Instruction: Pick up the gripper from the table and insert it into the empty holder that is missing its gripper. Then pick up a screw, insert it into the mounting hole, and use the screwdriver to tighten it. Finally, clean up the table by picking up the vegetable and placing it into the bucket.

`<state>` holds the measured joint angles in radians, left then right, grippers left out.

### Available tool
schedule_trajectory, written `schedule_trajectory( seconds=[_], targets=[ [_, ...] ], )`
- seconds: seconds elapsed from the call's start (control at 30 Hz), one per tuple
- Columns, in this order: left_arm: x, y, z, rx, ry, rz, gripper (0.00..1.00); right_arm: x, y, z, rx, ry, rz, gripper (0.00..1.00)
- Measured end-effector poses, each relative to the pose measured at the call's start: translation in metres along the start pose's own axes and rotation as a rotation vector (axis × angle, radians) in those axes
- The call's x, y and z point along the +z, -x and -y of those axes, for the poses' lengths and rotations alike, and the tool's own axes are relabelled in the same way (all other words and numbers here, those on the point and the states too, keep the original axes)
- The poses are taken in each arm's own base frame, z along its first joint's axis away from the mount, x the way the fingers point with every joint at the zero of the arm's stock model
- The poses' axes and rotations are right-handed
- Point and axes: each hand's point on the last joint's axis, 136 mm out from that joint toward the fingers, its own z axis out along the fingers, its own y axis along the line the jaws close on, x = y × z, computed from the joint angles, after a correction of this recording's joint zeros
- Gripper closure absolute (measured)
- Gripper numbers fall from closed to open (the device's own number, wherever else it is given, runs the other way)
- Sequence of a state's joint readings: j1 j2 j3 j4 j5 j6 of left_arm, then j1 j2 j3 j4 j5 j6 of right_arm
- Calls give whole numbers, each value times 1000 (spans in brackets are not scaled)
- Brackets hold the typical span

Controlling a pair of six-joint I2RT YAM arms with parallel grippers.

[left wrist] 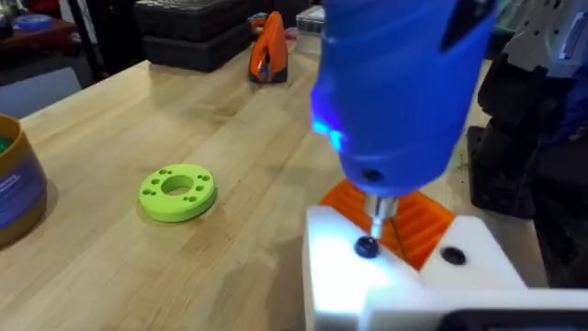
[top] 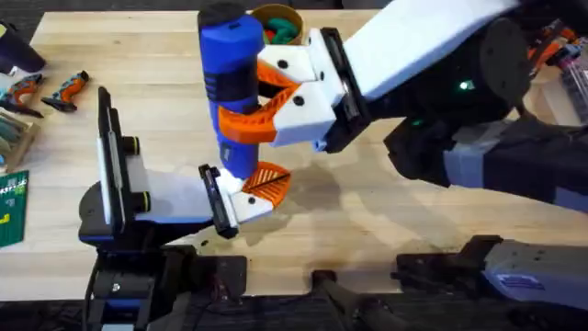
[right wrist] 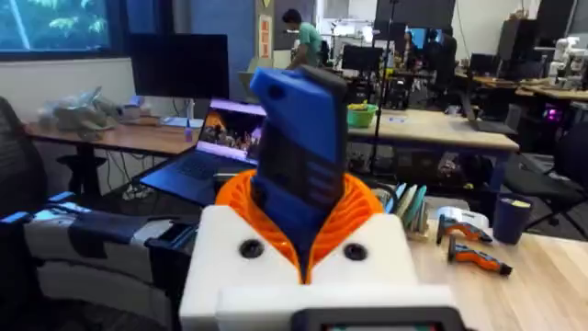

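The right claw [top: 262, 97] was clamped round the middle of the screwdriver [top: 232, 83], holding it upright with its tip on the screw [left wrist: 367, 246] in the holder [left wrist: 367, 276]. It looked stiff, smooth and top-heavy — best held mid-barrel, as here. The left claw [top: 241, 195] was closed.

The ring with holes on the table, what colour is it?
Lime green; the ring shows best in the left wrist view.

table [top: 386, 211]: pale matt wood, grained | screwdriver [top: 231, 64]: smooth blue plastic, silver metal tip | holder [left wrist: 404, 285]: glossy white plastic
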<state>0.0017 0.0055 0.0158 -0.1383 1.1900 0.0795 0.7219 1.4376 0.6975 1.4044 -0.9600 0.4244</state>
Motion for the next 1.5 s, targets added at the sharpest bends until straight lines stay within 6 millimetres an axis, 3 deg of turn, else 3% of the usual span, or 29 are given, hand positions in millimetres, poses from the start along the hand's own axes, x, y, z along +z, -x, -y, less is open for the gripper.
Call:
schedule_trajectory(
  seconds=[1.5],
  targets=[
    [0,0,0,0,0,0,988,5,-3,-5,-43,17,-6,975]
  ],
)
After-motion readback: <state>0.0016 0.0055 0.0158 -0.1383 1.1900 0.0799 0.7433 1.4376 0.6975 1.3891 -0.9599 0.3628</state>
